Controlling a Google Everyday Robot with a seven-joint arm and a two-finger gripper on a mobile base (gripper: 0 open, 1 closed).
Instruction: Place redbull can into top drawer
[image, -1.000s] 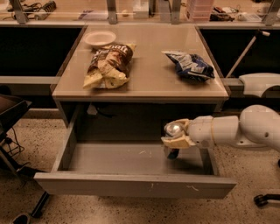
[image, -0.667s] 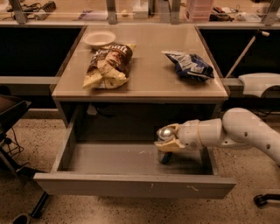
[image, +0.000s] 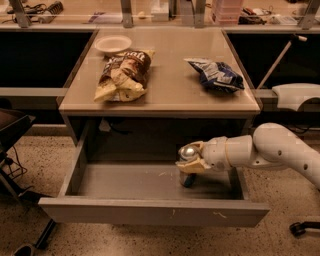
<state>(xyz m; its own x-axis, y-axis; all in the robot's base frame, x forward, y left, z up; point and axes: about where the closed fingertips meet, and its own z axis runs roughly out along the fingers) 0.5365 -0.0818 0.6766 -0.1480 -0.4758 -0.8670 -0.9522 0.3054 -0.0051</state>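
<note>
Sitting at the back left of a tan surface (image: 170, 97), a small white plate (image: 113, 44) is resting just behind a crumpled brown snack bag (image: 122, 75). Below, the top drawer (image: 150, 212) is standing wide open, its grey front panel showing small white scuffs. Inside its right half, the redbull can (image: 186, 151) is standing upright, silver top showing. The end effector (image: 189, 165) is releasing the can at its top. Above, a blue and white snack bag (image: 216, 75) is lying on the surface's right side. A white arm (image: 270, 150) is reaching in from the right.
</note>
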